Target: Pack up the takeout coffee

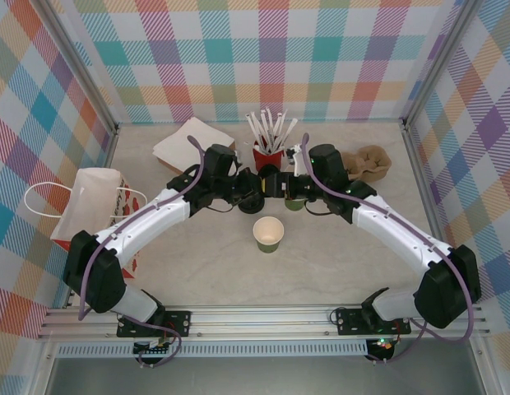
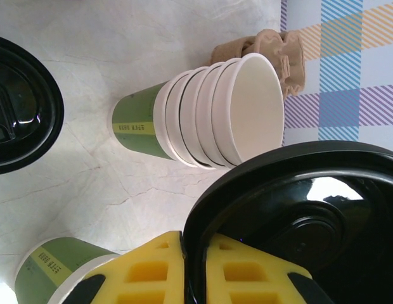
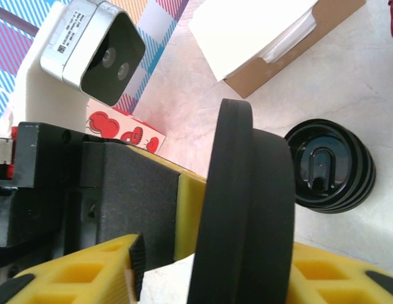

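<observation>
From above, the left claw (image 1: 257, 191) and right claw (image 1: 286, 189) meet tip to tip. An open green cup (image 1: 269, 234) stands on the table (image 1: 197, 263) just on the near side of both, toward the arm bases.

Left wrist: the left claw is clamped narrow on a black lid (image 2: 298, 221), with a stack of cups (image 2: 203, 117) beyond it.

Right wrist: that lid stands edge-on between the right claw's fingers (image 3: 76, 278); whether they pinch it, I cannot tell.
</observation>
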`<state>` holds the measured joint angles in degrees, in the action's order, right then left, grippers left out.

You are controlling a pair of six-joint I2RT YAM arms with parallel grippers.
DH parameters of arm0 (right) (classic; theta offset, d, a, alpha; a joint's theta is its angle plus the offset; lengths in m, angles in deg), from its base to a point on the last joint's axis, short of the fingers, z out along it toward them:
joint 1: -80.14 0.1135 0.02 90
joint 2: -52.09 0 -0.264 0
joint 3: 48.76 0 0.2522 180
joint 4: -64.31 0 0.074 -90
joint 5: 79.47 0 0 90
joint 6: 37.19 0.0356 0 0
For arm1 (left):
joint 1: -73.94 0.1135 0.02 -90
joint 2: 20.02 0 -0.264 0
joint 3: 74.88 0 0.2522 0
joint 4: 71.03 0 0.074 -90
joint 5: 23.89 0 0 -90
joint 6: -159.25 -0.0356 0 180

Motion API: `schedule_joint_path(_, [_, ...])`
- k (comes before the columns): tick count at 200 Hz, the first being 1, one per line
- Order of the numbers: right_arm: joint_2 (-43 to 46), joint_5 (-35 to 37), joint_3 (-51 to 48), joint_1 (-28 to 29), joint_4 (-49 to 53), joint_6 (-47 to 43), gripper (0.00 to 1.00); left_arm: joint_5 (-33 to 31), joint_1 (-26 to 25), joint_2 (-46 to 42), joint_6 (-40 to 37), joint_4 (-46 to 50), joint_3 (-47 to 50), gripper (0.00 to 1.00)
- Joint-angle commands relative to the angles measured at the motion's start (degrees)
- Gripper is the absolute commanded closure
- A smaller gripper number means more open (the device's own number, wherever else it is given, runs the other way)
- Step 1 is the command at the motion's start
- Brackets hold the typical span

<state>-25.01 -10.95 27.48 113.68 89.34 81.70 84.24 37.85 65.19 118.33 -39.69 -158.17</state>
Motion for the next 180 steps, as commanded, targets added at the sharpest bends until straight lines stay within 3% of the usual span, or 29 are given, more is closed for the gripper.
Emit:
schedule_joint_path(1, [0.06, 0.19, 2.38, 0.05, 1.05, -1.89, 0.58, 1.14, -0.82, -0.57, 0.66, -1.14, 0.54, 0.84])
schedule_joint_path(40, [0.37, 4.36, 2.95, 0.12, 6.76, -5.05, 0.68, -0.21, -0.86, -1.36, -1.35, 1.64, -0.44, 0.66])
schedule_joint_path(87, [0.56, 11.18, 4.58, 0.31, 13.98, -11.34, 0.75, -4.02, -0.38, -6.51, -4.32, 9.44, -1.41, 0.36])
schedule_joint_path(114, [0.88, 15.00, 4.85, 0.86, 16.31, -14.99, 0.78, -5.08, 0.37, -10.45, -2.79, 11.40, -0.67, 0.28])
schedule_joint_path(137, [1.70, 18.66, 4.59, 2.50, 16.68, -18.93, 0.80, -5.00, 0.89, -12.17, 4.25, 12.03, -1.07, 0.24])
schedule_joint_path(180, [5.19, 28.19, 2.48, 7.44, 12.82, -27.22, 0.82, -1.04, 0.99, -9.59, 24.49, 6.68, -1.42, 0.26])
